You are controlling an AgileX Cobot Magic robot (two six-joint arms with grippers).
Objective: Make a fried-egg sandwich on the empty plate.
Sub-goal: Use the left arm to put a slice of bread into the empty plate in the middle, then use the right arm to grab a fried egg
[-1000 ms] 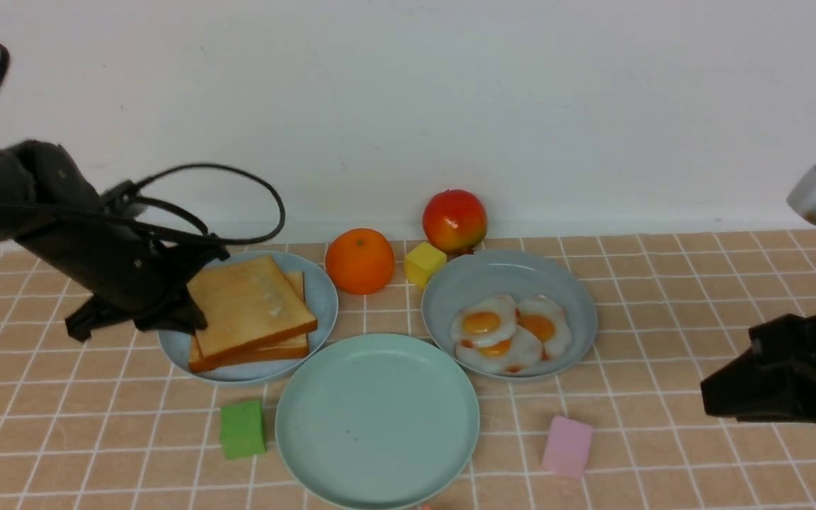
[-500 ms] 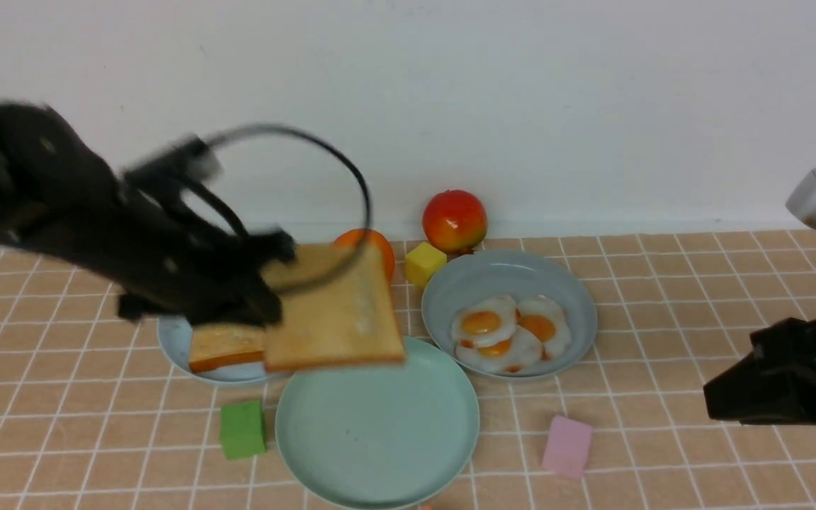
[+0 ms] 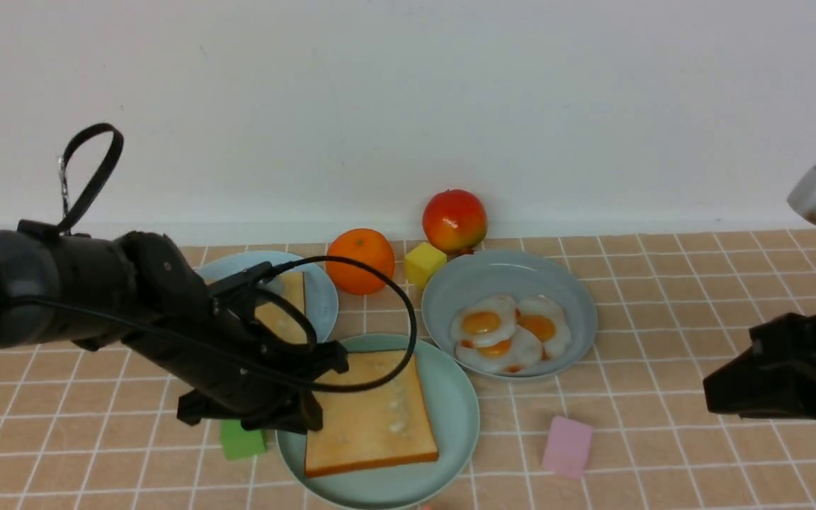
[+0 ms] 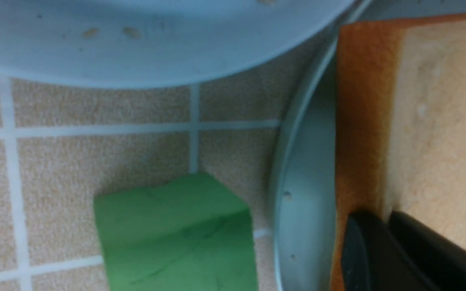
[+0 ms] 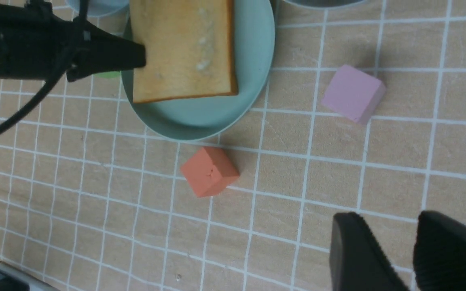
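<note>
One golden toast slice (image 3: 372, 418) lies flat on the mint-green empty plate (image 3: 447, 439), also seen in the right wrist view as toast (image 5: 182, 48) on plate (image 5: 253, 52). My left gripper (image 3: 316, 397) is at that slice's left edge, its black jaws (image 4: 380, 214) pinching the crust (image 4: 358, 121). A second toast slice (image 3: 287, 304) rests on the sky-blue plate (image 3: 321, 297), partly hidden by my arm. Fried eggs (image 3: 507, 329) sit in the grey-blue plate (image 3: 507, 276). My right gripper (image 3: 720, 393) hangs open over bare tiles (image 5: 390, 216), far right.
An orange (image 3: 360, 261), a red-yellow fruit (image 3: 454, 219) and a yellow cube (image 3: 423, 263) stand near the back wall. A green cube (image 3: 241, 440) sits just left of the mint plate, a pink cube (image 3: 567, 446) to its right, an orange-red cube (image 5: 209, 171) in front.
My left arm lifted the top toast slice off the sky-blue plate, swung it right and set it down on the mint-green plate. The right arm has not moved.
</note>
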